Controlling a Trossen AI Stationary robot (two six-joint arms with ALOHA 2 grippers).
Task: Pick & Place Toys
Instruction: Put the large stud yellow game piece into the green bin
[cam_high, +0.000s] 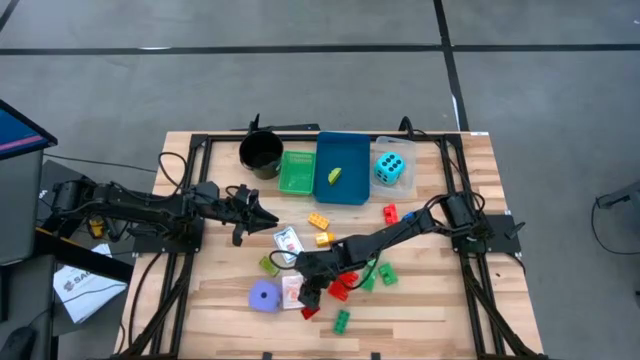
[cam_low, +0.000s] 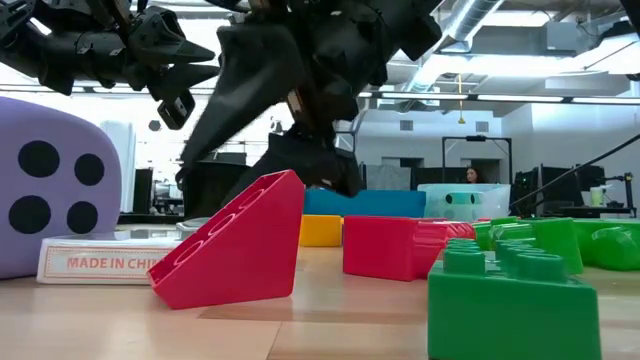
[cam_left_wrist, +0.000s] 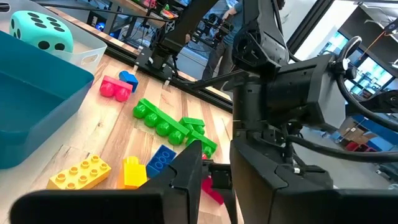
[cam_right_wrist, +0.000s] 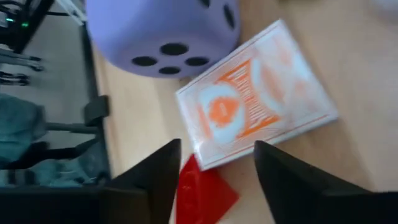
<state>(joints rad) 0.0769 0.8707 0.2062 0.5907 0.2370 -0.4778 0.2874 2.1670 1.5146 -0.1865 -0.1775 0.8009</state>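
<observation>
We're mid-move: right gripper (cam_right_wrist: 214, 180), jaws part open, passes above small red plastic brick (cam_right_wrist: 205, 193) at lower centre beside orange-printed white card pack (cam_right_wrist: 258, 109).

Purple die (cam_right_wrist: 163, 34) cut off by the right wrist view's edge, red brick (cam_right_wrist: 205, 193) partly hidden behind the fingers (cam_right_wrist: 155, 177)

Probably robotics lab: exposed ceiling ducts (cam_low: 470, 20), monitors (cam_low: 560, 185) on desks, wooden worktop (cam_high: 420, 310) on grey floor (cam_high: 200, 90).
</observation>
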